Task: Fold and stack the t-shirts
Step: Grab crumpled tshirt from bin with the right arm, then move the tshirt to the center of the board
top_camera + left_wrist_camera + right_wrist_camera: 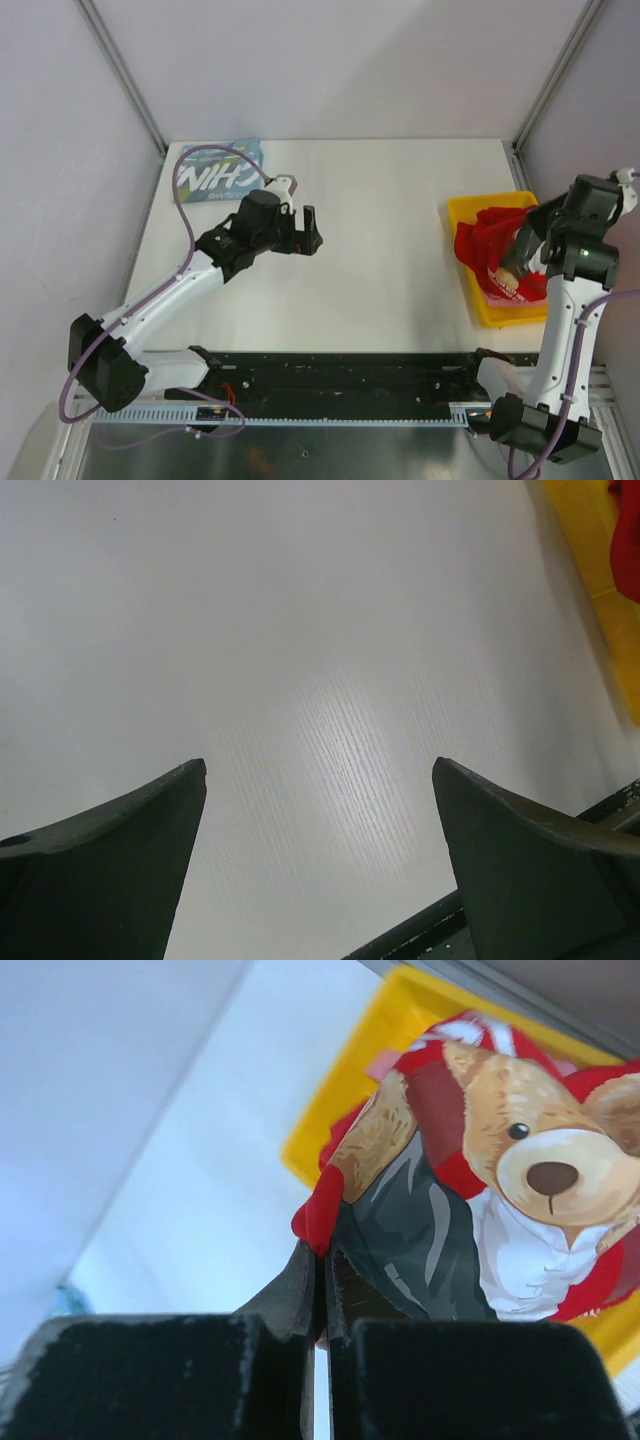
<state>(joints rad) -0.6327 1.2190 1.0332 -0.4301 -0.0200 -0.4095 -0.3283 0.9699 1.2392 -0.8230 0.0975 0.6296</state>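
White table (390, 190) with two robot arms, read left to right.
The blue shirt (220, 172) lies flat at the far left corner. The left claw (312, 230) hangs wide open above bare table, holding nothing. On the right, the red shirt (482, 240) sits bunched in the yellow tray (497, 315), with one fold pinched in the closed right claw (322, 1252).

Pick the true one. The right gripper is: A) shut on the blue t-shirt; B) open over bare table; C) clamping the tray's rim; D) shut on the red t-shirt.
D: the right gripper pinches a fold of the red t-shirt between closed jaws.
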